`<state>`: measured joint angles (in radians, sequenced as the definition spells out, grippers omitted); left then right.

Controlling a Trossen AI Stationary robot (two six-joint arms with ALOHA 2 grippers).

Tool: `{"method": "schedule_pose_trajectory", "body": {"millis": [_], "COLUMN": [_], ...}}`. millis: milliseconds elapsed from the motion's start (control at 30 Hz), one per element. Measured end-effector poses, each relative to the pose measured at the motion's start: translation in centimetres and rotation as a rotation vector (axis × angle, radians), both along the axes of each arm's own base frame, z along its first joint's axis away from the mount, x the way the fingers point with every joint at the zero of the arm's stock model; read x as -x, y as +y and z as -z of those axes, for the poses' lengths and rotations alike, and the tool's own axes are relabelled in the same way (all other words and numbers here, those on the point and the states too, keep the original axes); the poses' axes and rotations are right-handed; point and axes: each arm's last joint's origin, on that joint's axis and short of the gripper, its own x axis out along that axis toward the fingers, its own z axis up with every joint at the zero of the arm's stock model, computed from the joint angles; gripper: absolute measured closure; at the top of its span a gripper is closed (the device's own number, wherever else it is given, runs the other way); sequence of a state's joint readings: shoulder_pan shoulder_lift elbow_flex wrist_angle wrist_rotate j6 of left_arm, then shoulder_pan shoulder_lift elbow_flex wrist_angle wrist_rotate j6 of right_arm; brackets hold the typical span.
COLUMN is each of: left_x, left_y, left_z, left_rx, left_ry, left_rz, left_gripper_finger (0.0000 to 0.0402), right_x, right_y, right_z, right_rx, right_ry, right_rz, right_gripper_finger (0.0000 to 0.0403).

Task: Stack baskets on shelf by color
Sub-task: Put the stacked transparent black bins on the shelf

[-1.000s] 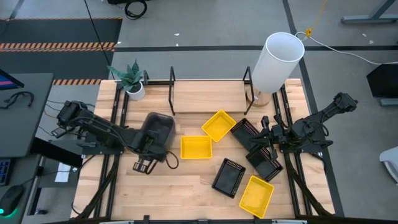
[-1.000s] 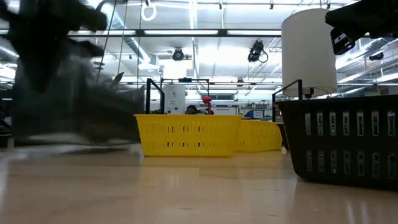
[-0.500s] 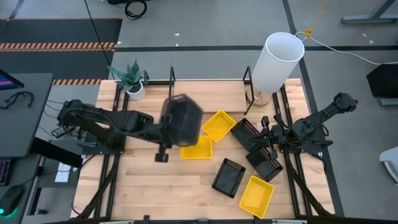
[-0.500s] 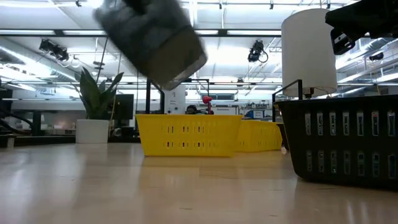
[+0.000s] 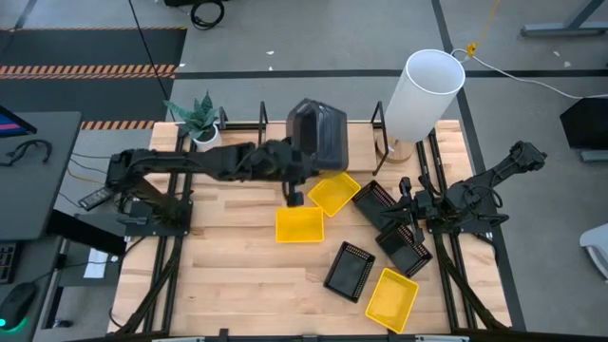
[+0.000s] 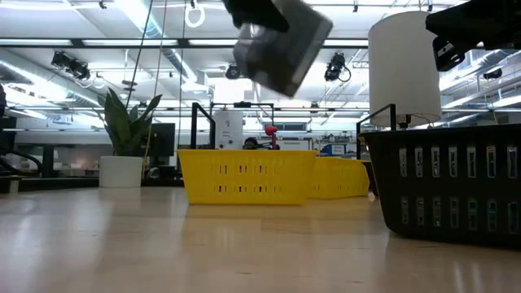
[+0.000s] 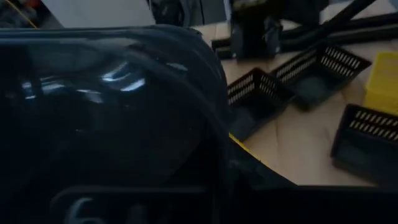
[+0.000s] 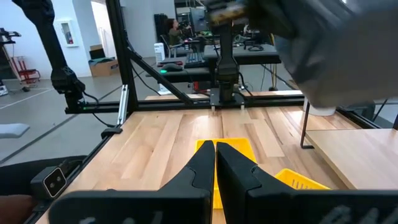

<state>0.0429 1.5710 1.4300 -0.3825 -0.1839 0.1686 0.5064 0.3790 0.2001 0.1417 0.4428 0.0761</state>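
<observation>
Wooden surface (image 5: 237, 275) carries yellow and black baskets toward three o'clock. Left gripper (image 5: 293, 169) is clamped on the dark grey basket (image 5: 318, 133), held tilted over the shelf (image 5: 313, 142) (twelve o'clock). Right gripper (image 8: 216, 163), fingers together, waits at three o'clock.

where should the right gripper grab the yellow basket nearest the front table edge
Judging by its pose, take the yellow basket by one long side wall, coming straight down from above: it sits upright with its open top up, and its thin rim suits a two-finger pinch. The right gripper is shut.
</observation>
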Motion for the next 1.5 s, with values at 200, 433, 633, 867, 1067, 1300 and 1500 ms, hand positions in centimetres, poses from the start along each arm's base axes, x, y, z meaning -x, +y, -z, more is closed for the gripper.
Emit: {"method": "schedule_pose_trajectory", "body": {"millis": [200, 433, 633, 867, 1067, 1300, 1500], "left_x": [-0.5, -0.2, -0.4, -1.1, -1.0, 0.3, 0.8], "left_y": [2.4, 3.9, 3.9, 3.2, 3.4, 5.0, 6.5], "left_z": [1.2, 1.4, 0.6, -0.4, -0.4, -0.4, -0.8], "left_rx": [0.042, -0.002, -0.097, -0.265, -0.306, -0.127, -0.029], "left_ry": [0.044, 0.070, 0.049, -0.029, -0.009, 0.160, 0.322], "left_rz": [-0.004, 0.004, 0.054, 0.155, 0.097, -0.106, -0.175], "left_gripper_finger": [0.0386, 0.0386, 0.0386, 0.0386, 0.0386, 0.0386, 0.0386], "right_x": [0.0, 0.0, 0.0, 0.0, 0.0, 0.0, 0.0], "right_y": [0.0, 0.0, 0.0, 0.0, 0.0, 0.0, 0.0], "right_z": [0.0, 0.0, 0.0, 0.0, 0.0, 0.0, 0.0], "right_rx": [0.000, 0.000, 0.000, 0.000, 0.000, 0.000, -0.001], "right_ry": [0.000, 0.000, 0.000, 0.000, 0.001, 0.001, -0.001], "right_rz": [0.000, 0.000, -0.001, 0.000, 0.000, 0.000, 0.000], "right_gripper_finger": [0.0380, 0.0380, 0.0380, 0.0380, 0.0380, 0.0380, 0.0380]}}
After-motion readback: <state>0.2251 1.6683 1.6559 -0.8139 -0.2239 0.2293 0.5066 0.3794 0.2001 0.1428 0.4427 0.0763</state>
